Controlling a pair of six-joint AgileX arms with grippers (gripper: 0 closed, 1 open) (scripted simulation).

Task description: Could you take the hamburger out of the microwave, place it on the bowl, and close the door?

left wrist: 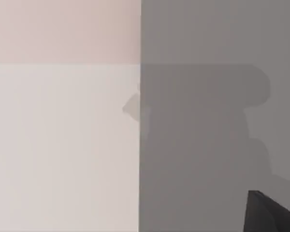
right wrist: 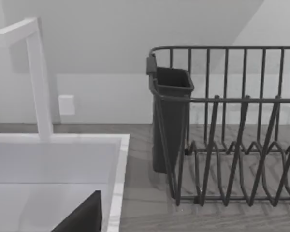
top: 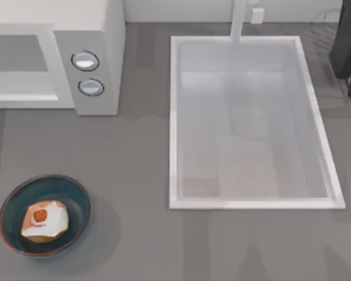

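Observation:
The hamburger (top: 44, 220), whitish and tan with a red spot on top, lies inside the blue bowl (top: 11, 202) at the table's front left. At the back left stands the white microwave (top: 102, 35) with two round dials. Its door (top: 17, 55) is open, showing the inside of the microwave. A dark part of my left gripper (left wrist: 273, 212) shows in the left wrist view, beside a white panel and a grey surface. A dark part of my right gripper (right wrist: 84, 217) hangs over the sink near the dish rack.
A white sink (top: 174, 117) with a faucet (top: 238, 20) takes up the middle and right of the table. A dark wire dish rack (right wrist: 232, 140) with a cutlery cup (right wrist: 170, 121) stands at the back right. Bare grey counter (top: 134, 175) lies between the bowl and the sink.

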